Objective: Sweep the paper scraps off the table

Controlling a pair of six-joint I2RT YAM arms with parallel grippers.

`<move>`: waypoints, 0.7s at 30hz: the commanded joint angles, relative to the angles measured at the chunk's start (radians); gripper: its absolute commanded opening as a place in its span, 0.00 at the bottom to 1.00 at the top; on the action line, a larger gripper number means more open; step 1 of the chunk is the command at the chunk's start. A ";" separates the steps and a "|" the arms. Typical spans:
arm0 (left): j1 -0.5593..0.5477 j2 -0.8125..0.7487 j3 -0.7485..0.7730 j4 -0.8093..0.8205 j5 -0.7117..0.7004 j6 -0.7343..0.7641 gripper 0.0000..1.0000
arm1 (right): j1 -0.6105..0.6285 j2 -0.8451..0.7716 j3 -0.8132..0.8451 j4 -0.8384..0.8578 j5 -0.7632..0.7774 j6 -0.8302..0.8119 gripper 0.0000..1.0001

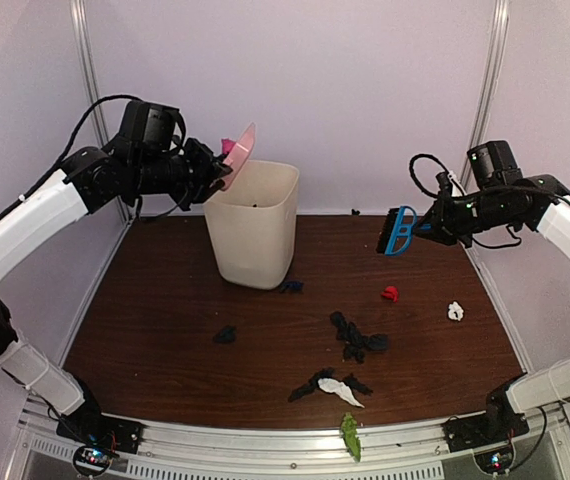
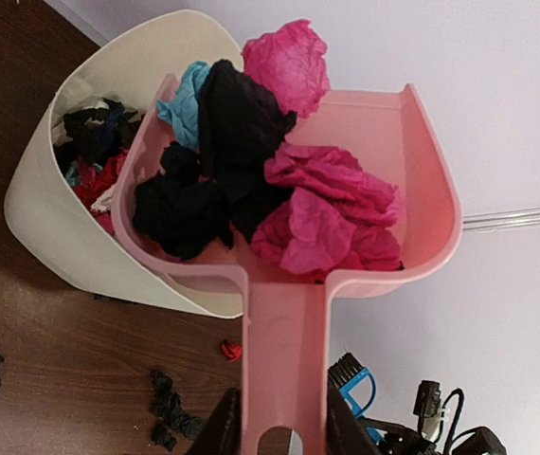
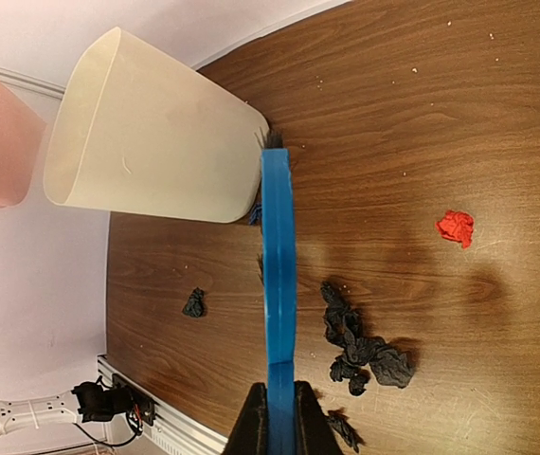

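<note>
Step in hand: by judgement, a load of crumpled paper scraps point(image 2: 332, 180) is being brought for emptying from the pink plastic scoop-shaped dustpan point(image 2: 422, 190) into the tall cream plastic bin point(image 2: 52, 218).
Left gripper point(image 2: 279, 431): its fingers are being held nearly closed, and the dustpan's flat handle is being clamped between them.
Right gripper point(image 3: 278, 417): its fingers are being pressed fully together on the handle of the blue plastic hand brush point(image 3: 277, 265), which is being held in the air, well apart from the bin.
Load position: the dustpan is being held raised just above the bin's rim. Whether its mouth is overhanging the opening cannot be told.
Doing it well: the mouth should be brought over the middle of the opening before the handle is lifted. The tilt should be made slowly, since the topmost magenta wad is judged likeliest to roll outside.
Remaining scraps: they are lying on the dark reddish-brown wooden table point(image 1: 165, 320), between the bin and the front rail.
Count in pan: three magenta wads can be made out, with one light-blue wad point(image 2: 185, 100) and a black mass point(image 2: 223, 161) that cannot be separated.
Count on table: one red wad point(image 1: 390, 293), two white wads point(image 1: 455, 311) point(image 1: 343, 392), one green wad point(image 1: 349, 435) on the rail, one lone black wad point(image 1: 225, 334), one dark scrap point(image 1: 290, 286) at the bin's foot, two black clusters point(image 1: 355, 338).
Count of tools: one dustpan, one bin, one brush.
</note>
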 commanded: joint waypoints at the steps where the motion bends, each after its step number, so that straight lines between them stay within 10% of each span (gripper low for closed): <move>1: 0.034 0.014 0.022 0.059 0.110 -0.129 0.00 | -0.008 -0.018 0.010 0.028 0.018 0.011 0.00; 21: 0.077 0.165 0.055 0.363 0.514 -0.421 0.00 | -0.008 -0.092 -0.036 0.013 0.038 0.020 0.00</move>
